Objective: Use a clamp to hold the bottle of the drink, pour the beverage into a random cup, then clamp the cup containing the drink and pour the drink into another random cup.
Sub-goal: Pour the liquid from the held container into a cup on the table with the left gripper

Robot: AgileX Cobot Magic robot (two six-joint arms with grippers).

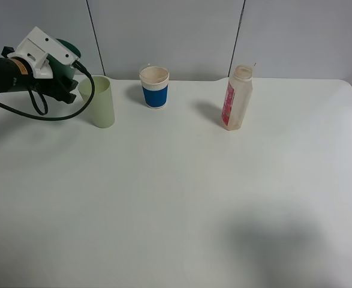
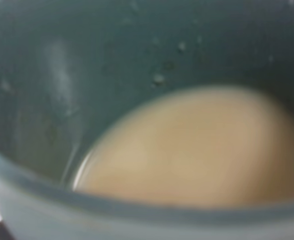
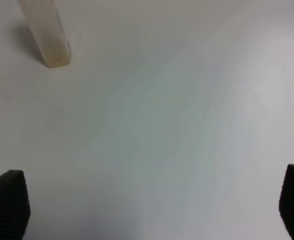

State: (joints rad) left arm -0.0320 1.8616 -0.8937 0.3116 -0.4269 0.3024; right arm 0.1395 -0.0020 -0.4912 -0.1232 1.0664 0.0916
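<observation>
Cup in clamp, second pour pending
Left gripper (image 1: 66, 75) clamped on dark green cup (image 2: 61, 75), held off table beside pale green cup (image 1: 102, 101); right gripper (image 3: 147, 210) apart. Part-full, probably light, wall may flex: grip mid-body, tilt slowly

A plain white worktop (image 1: 164, 204) fills most of the view, with a soft shadow (image 1: 274, 243) near its front. Behind it stands a grey panelled wall (image 1: 164, 30).
</observation>
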